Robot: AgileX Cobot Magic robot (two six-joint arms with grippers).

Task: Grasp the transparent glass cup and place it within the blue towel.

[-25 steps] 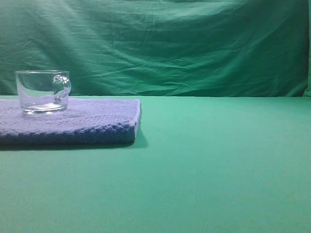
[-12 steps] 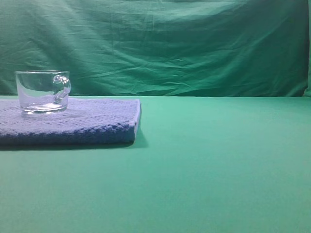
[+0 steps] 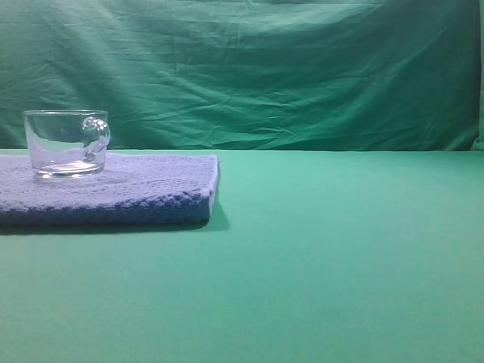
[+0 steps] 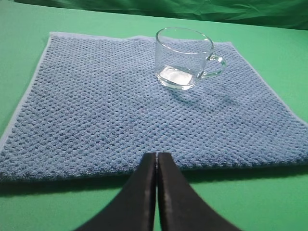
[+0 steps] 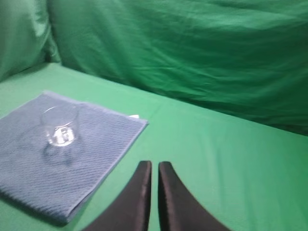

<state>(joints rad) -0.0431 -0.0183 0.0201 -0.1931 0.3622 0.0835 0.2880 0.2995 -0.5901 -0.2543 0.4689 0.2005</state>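
The transparent glass cup (image 3: pixel 66 142) stands upright on the blue towel (image 3: pixel 128 193) at the left of the exterior high view, its handle to the right. From the left wrist, the cup (image 4: pixel 185 58) rests on the far part of the towel (image 4: pixel 106 110). My left gripper (image 4: pixel 157 156) is shut and empty, its tips over the towel's near edge, well short of the cup. My right gripper (image 5: pixel 154 166) is shut and empty over the green table, right of the towel (image 5: pixel 62 159) and the cup (image 5: pixel 59 124). Neither arm shows in the exterior high view.
A green cloth covers the table (image 3: pixel 340 257). A wrinkled green backdrop (image 3: pixel 265 68) hangs behind it. The towel's right edge (image 3: pixel 213 189) stands a little proud of the table surface.
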